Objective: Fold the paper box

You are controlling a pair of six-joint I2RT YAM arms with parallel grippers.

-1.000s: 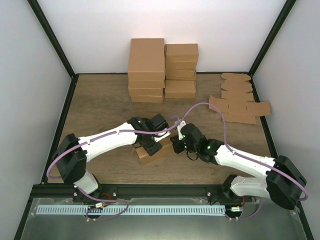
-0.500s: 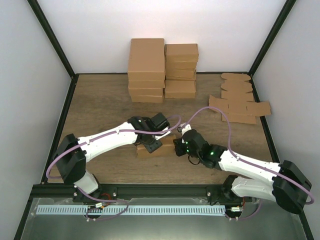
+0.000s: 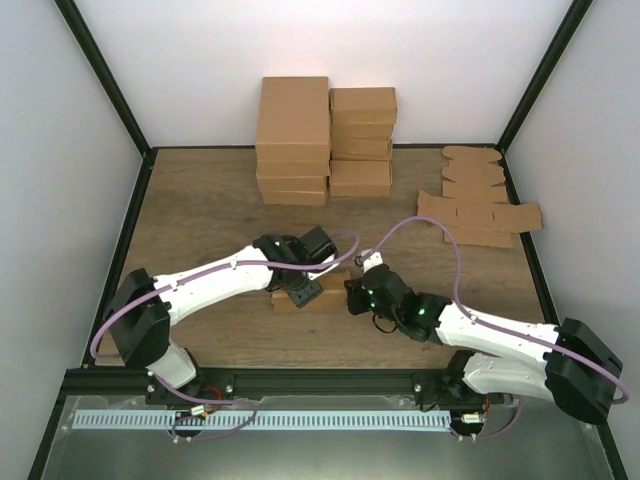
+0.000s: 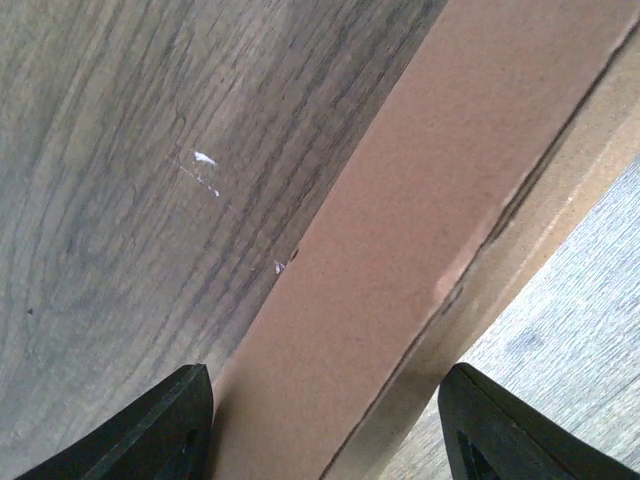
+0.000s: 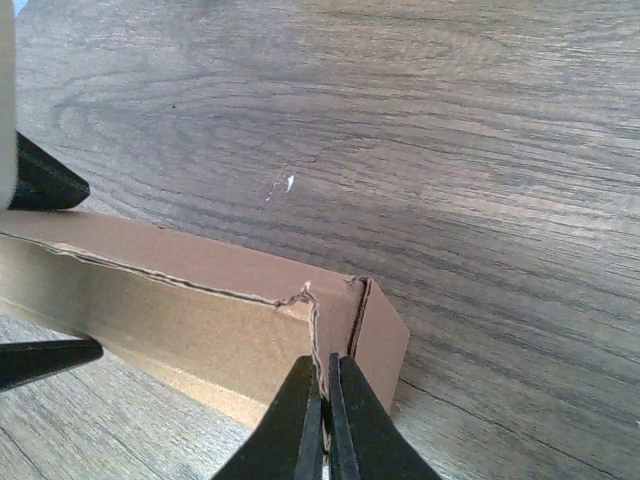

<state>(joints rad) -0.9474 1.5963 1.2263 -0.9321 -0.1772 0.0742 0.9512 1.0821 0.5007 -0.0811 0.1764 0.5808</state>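
On wood worktop (image 3: 200, 205): brown kraft paper box (image 5: 180, 300), long axis left-right; left claw (image 4: 325, 405) astride, grip unclear; right claw (image 5: 322, 405) closed at right end.

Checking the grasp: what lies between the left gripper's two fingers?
The paper box: its brown wall runs between the left gripper's spread fingers, shown in the left wrist view.

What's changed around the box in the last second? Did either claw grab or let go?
The right claw slid slightly toward the near edge and its arm sank lower, with its tips shut at the end of the paper box. The box settled from tilted to flatter. The left claw straddles it, jaws apart. No clear grab or release. The stacked cartons and flat blanks stayed put.
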